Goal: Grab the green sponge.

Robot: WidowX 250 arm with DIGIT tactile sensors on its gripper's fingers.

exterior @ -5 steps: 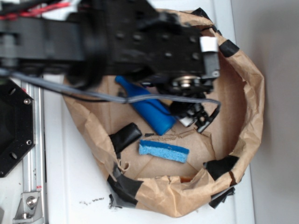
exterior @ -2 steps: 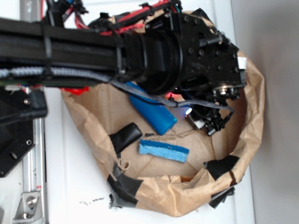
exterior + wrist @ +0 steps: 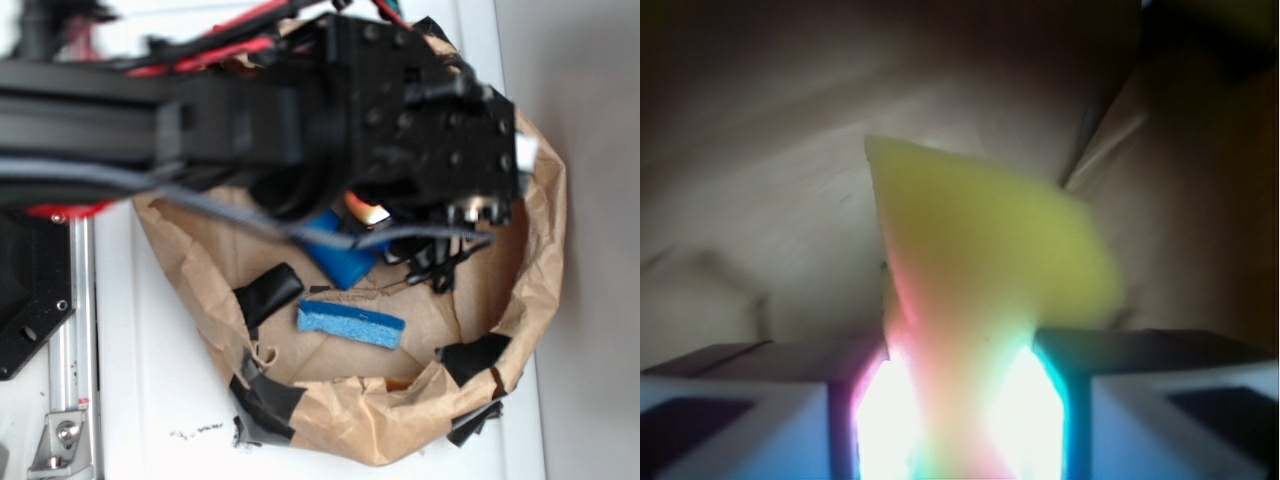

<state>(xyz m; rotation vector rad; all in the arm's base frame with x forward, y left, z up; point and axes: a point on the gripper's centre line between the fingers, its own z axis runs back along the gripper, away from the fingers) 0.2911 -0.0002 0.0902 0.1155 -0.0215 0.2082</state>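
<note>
Now, end effector clamped on green sponge, over brown paper.

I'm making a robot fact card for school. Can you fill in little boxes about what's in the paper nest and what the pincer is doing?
container: brown paper nest patched with black tape
target: green sponge, yellowish wedge, narrow end between the fingers
pincer: shut on the green sponge
blue sponge: flat on the paper floor, apart from the arm
blue bottle: partly hidden under the arm
target in exterior view: hidden by the arm
</note>
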